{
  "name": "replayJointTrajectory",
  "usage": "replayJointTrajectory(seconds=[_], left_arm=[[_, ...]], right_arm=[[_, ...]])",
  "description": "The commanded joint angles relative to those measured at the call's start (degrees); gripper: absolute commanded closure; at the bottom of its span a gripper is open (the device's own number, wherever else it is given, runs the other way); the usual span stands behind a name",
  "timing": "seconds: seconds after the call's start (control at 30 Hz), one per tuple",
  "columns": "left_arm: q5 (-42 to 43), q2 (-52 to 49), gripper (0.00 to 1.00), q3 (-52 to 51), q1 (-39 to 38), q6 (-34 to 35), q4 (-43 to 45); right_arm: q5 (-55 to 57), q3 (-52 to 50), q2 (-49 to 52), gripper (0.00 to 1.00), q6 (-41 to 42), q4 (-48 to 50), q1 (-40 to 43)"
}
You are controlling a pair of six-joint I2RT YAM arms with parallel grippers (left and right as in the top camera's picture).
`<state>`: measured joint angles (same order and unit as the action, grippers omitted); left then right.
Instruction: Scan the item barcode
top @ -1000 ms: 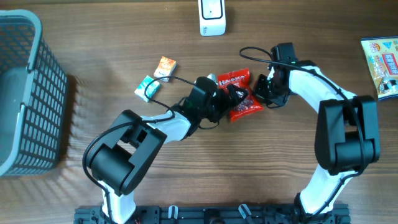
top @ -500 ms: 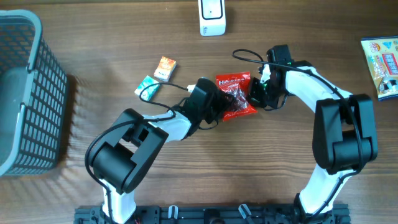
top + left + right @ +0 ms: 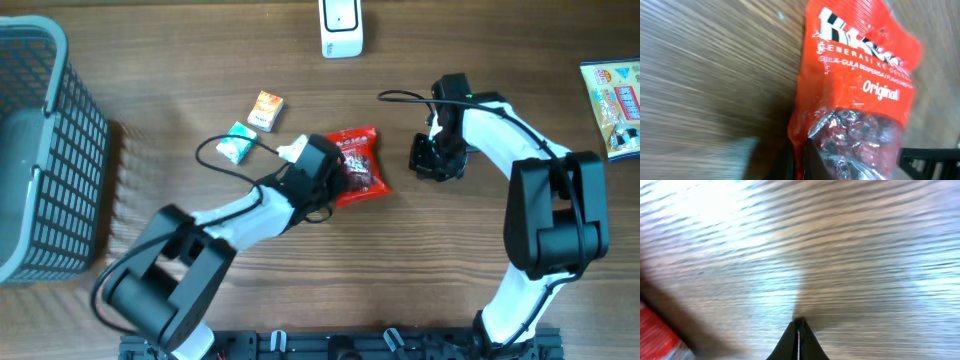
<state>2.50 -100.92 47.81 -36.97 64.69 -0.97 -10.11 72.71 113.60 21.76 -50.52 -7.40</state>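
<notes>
Left claw (image 3: 802, 150): jaws pressed together, pinching the lower edge of the red plastic candy bag with a clear window (image 3: 860, 90). In the overhead view the bag lies flat on the brown wooden table (image 3: 450, 260), near the middle, just right of the left claw. Dark wrapped sweets show through the window.

Right claw (image 3: 799, 326): fingers closed tip to tip, holding nothing, over bare table to the right of the bag, apart from it. One red corner of the bag shows at the lower left of the right wrist view.

Left of the bag: a small teal-and-white box (image 3: 236, 142) and a small orange-and-white box (image 3: 266, 108), close together, with the left arm's black cable looping beside the teal one. White handheld-style scanner unit (image 3: 340, 28) at the far table edge, beyond the bag with nothing between them. Grey mesh plastic basket (image 3: 60, 140) at far left. Colourful printed flat pack (image 3: 612, 100) at far right edge.

Bag print, white on red: "Original", "GENERASI KE GENERASI", "GULA-GULA BERPERISA". Large brand word too blurred to read.
</notes>
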Motion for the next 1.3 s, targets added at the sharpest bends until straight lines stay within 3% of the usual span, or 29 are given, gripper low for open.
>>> replayJointTrajectory(seconds=[0.0, 0.23, 0.3, 0.33, 0.37, 0.4, 0.43, 0.5, 0.6, 0.77, 0.83, 0.9, 0.93, 1.13, 1.27], left_arm=[[-6.75, 7.78, 0.96, -0.87, 0.13, -7.76, -4.85], [-11.21, 23.39, 0.96, -0.87, 0.11, -18.08, -14.47], [-13.25, 25.11, 0.96, -0.87, 0.13, -17.99, -16.72], [-13.29, 24.68, 0.80, -0.90, 0.17, -17.66, -16.98], [-13.22, 23.54, 0.41, -0.90, 0.17, -15.23, -16.96], [-13.22, 21.68, 0.13, -0.90, 0.37, -11.89, -16.90], [-12.46, 17.70, 0.00, -0.90, 1.51, -9.33, -16.87], [-5.31, 12.13, 0.00, -0.90, 5.27, -7.19, -16.26], [15.41, 2.14, 0.00, -0.90, 13.14, -11.08, -8.07], [33.77, -9.79, 0.00, -0.90, 15.04, -13.25, 6.25], [35.23, -12.48, 0.02, -0.90, 14.38, -11.63, 7.93], [35.93, -14.69, 0.16, -0.90, 14.14, -9.97, 7.39], [36.06, -15.08, 0.18, -0.90, 13.97, -9.75, 6.88], [35.69, -15.37, 0.25, -0.90, 11.56, -3.76, 0.11], [33.94, -15.37, 0.21, -0.90, 10.47, -3.78, -3.06]], right_arm=[[2.47, 2.58, 1.25, 0.96, -1.22, -0.90, 0.31], [1.99, 2.58, 1.25, 0.96, -2.10, -1.53, 0.28], [-0.79, 2.58, 1.25, 0.96, -2.14, -0.81, 0.28], [-2.89, 2.58, 1.25, 0.90, -2.25, -0.09, 0.28], [-4.52, 2.58, 1.25, 0.86, -2.27, 0.61, 0.28], [-5.84, 2.58, 1.25, 0.84, -2.29, 0.98, 0.24], [-7.02, 2.58, 1.25, 0.84, -2.36, 1.05, 0.24], [-7.19, 2.56, 1.27, 0.89, -2.73, 1.95, 0.24], [-9.05, 2.56, 1.27, 0.92, -2.67, 3.39, 0.17], [-10.71, 2.56, 1.29, 0.96, -2.69, 5.03, 0.17], [-11.41, 2.56, 1.29, 0.96, -2.64, 5.31, 0.17], [-14.62, 2.56, 1.31, 0.96, -2.43, 5.27, 0.13], [-15.76, 2.56, 1.31, 0.96, -2.43, 5.20, 0.00], [-15.10, -0.70, 1.31, 0.96, -0.28, 5.14, -5.27], [-15.74, -2.36, 1.31, 0.96, 0.87, 6.40, -6.29]])
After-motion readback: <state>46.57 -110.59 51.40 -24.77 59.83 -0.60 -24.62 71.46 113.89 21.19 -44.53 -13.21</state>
